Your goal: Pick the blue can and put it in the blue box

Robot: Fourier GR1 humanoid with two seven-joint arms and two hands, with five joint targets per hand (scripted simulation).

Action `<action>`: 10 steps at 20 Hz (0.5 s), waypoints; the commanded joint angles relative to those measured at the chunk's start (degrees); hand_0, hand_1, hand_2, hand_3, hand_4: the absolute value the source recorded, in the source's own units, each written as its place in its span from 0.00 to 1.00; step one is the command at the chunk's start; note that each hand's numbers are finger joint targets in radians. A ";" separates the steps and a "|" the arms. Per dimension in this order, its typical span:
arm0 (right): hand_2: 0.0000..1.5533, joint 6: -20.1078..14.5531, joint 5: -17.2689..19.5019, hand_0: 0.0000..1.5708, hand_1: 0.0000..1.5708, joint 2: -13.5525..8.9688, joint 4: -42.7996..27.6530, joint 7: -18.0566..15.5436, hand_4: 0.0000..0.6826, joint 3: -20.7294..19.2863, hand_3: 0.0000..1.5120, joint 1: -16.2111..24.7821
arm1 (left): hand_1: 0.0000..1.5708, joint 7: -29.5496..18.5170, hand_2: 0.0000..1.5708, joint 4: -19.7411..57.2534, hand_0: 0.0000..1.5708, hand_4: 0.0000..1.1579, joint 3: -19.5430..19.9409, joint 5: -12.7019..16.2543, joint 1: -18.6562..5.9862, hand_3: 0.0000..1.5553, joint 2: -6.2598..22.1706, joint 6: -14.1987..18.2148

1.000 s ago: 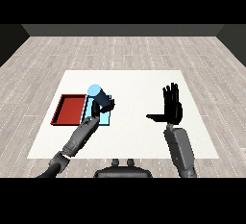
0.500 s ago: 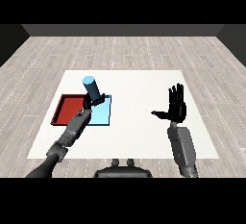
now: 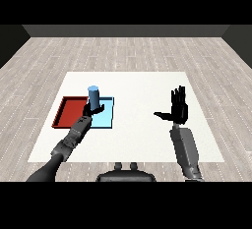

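Note:
The blue can (image 3: 93, 95) stands upright over the light blue tray (image 3: 105, 118), near the tray's left part. My left hand (image 3: 92, 109) is curled round the can's lower half; whether the can rests on the tray floor I cannot tell. The red tray (image 3: 70, 111) lies directly left of the blue one, touching it. My right hand (image 3: 178, 109) is held up at the right side of the table, back showing, fingers straight and thumb spread, holding nothing.
The white table (image 3: 138, 88) spreads around the trays, with its front edge near my forearms. A grey wood floor surrounds it.
My left hand has carried the can left and slightly nearer, from above the blue tray's far right part to its left part. The right hand has drifted a little to the right.

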 commanded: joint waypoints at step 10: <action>0.00 2.80 -1.41 0.00 0.00 -0.23 1.91 -0.81 0.00 -1.71 0.00 -0.41 | 0.00 1.57 0.15 9.30 0.00 0.58 -0.66 -3.32 1.76 0.18 -1.22 -6.77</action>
